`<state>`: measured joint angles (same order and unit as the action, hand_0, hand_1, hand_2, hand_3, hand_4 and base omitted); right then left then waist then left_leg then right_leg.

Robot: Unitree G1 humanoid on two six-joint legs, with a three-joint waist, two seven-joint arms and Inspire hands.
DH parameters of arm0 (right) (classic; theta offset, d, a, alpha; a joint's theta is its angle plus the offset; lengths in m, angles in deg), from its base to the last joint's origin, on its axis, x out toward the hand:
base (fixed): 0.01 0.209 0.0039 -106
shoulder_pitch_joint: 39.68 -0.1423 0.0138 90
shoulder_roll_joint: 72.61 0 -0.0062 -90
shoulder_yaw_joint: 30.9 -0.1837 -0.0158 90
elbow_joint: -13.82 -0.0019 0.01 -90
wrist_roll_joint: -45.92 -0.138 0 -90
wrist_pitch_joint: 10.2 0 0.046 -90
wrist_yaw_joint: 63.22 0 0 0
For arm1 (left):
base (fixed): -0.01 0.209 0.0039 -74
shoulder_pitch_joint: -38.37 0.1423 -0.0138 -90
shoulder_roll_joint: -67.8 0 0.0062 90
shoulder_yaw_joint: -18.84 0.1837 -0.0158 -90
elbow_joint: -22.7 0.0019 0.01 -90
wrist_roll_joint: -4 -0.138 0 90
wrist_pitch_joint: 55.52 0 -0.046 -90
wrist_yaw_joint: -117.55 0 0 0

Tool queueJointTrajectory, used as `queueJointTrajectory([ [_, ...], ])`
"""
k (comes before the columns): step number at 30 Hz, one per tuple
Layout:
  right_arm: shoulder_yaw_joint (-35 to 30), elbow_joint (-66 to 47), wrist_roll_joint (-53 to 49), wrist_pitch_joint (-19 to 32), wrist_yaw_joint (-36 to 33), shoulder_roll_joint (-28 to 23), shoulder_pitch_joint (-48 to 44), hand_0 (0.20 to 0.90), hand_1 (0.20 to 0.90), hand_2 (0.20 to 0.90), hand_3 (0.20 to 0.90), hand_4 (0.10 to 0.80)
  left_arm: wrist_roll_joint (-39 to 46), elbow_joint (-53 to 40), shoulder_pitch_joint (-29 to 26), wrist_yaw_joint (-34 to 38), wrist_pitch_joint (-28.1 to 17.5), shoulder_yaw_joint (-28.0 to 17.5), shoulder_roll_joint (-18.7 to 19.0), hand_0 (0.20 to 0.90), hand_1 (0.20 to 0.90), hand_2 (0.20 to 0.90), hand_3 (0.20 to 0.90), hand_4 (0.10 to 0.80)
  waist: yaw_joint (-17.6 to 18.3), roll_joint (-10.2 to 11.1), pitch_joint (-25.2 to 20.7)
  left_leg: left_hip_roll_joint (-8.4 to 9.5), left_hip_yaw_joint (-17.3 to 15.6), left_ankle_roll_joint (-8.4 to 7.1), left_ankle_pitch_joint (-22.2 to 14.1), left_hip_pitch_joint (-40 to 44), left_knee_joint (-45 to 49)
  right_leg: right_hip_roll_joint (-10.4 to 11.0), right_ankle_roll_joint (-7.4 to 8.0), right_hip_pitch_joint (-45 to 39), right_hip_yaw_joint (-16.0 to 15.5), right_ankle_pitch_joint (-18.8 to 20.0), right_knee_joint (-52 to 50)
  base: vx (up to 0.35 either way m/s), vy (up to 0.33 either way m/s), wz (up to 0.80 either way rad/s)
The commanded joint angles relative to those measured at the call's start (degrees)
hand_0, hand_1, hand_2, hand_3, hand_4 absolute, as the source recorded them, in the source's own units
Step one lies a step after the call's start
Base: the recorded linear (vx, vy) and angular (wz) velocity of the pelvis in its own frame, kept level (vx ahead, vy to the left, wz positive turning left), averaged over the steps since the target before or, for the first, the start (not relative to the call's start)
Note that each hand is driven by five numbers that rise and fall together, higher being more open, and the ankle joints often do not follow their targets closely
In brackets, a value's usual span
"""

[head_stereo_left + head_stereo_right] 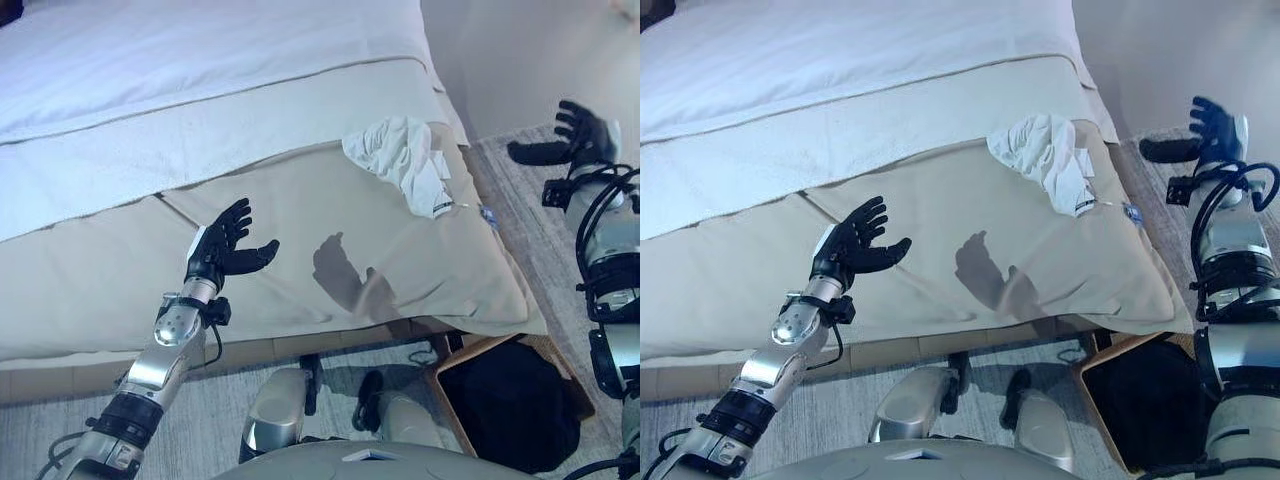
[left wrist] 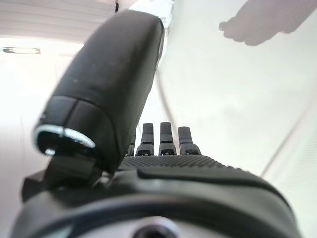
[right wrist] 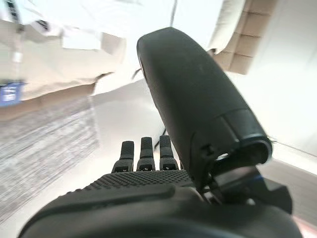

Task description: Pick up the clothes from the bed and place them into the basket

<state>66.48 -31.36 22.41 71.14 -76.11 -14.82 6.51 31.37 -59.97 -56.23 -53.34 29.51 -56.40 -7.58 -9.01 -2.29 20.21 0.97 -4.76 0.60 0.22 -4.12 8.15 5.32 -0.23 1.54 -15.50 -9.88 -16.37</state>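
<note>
White clothes [image 1: 405, 160] lay crumpled on the bed [image 1: 300, 110]; left hand [image 1: 228, 245] and right hand [image 1: 575, 135] hovered open, empty (basket [image 1: 560, 355] on the floor below).

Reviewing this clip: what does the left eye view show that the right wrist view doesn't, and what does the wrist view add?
Of the two, only the left eye view shows the left hand, open and empty over the beige bed cover, and the basket on the floor by the bed's corner, with something dark inside. Only the right wrist view shows the right hand from close up, its fingers straight with nothing between them and the thumb. Both show the white garment lying crumpled near the bed's corner, untouched, and the grey carpet beside the bed.
</note>
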Motion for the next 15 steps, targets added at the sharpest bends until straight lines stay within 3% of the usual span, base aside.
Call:
queueJointTrajectory([
  [1,1.2,-0.8,1.9,6.0,-2.7,-2.5,-6.0,0.900,0.900,0.900,0.900,0.800,1.4,-4.3,-3.7,1.8,-6.6,-1.6,2.0,0.900,0.900,0.900,0.900,0.800,2.3,0.6,-3.3,3.69,2.1,1.75,-7.1,-0.5,0.5,5.3,6.68,7.9,4.1,14.0,8.3,-0.110,-0.196,0.24],
  [2,1.2,-0.7,2.0,6.0,-2.8,-2.4,-6.2,0.900,0.900,0.900,0.900,0.800,1.4,-4.2,-3.9,1.9,-6.7,-1.5,2.0,0.900,0.900,0.900,0.900,0.800,2.4,0.6,-3.2,3.68,2.1,1.81,-7.3,-0.7,0.7,5.4,6.76,8.2,4.4,14.3,8.3,-0.115,-0.240,0.36],
  [3,1.4,-0.5,2.4,6.1,-3.2,-2.5,-6.8,0.900,0.900,0.900,0.900,0.800,0.9,-4.2,-4.9,2.0,-7.1,-1.3,2.0,0.900,0.900,0.900,0.900,0.800,3.0,1.0,-2.2,3.71,2.5,2.25,-8.8,-1.6,2.1,5.7,7.23,10.1,6.6,15.1,8.9,-0.009,-0.208,0.53],
  [5,1.5,-0.1,1.5,6.6,-2.8,-3.1,-6.3,0.900,0.900,0.900,0.900,0.800,0.3,-5.1,-4.2,2.3,-6.6,-1.9,1.7,0.900,0.900,0.900,0.900,0.800,2.9,1.4,-2.2,3.32,1.5,2.37,-9.2,-2.9,4.0,5.7,7.02,9.3,6.0,14.2,9.4,0.029,-0.220,0.49],
  [8,1.0,-3.3,1.7,4.9,-3.9,-3.7,-4.6,0.900,0.900,0.900,0.900,0.800,0.9,-6.1,-2.9,2.5,-7.0,-2.0,1.5,0.900,0.900,0.900,0.900,0.800,2.1,1.8,-1.7,1.65,1.0,1.08,-8.4,-5.6,6.4,5.1,5.93,7.9,3.7,11.8,8.5,0.020,-0.208,0.14],
  [15,4.8,-0.5,1.1,5.4,-4.6,-5.5,-10.9,0.900,0.900,0.900,0.900,0.800,1.4,-7.2,-1.4,0.7,-9.4,-1.1,1.6,0.900,0.900,0.900,0.900,0.800,0.0,0.2,0.9,1.10,2.5,-0.64,-6.2,-7.7,5.3,4.4,3.57,8.7,-0.1,9.0,6.8,-0.003,-0.107,0.18],
])
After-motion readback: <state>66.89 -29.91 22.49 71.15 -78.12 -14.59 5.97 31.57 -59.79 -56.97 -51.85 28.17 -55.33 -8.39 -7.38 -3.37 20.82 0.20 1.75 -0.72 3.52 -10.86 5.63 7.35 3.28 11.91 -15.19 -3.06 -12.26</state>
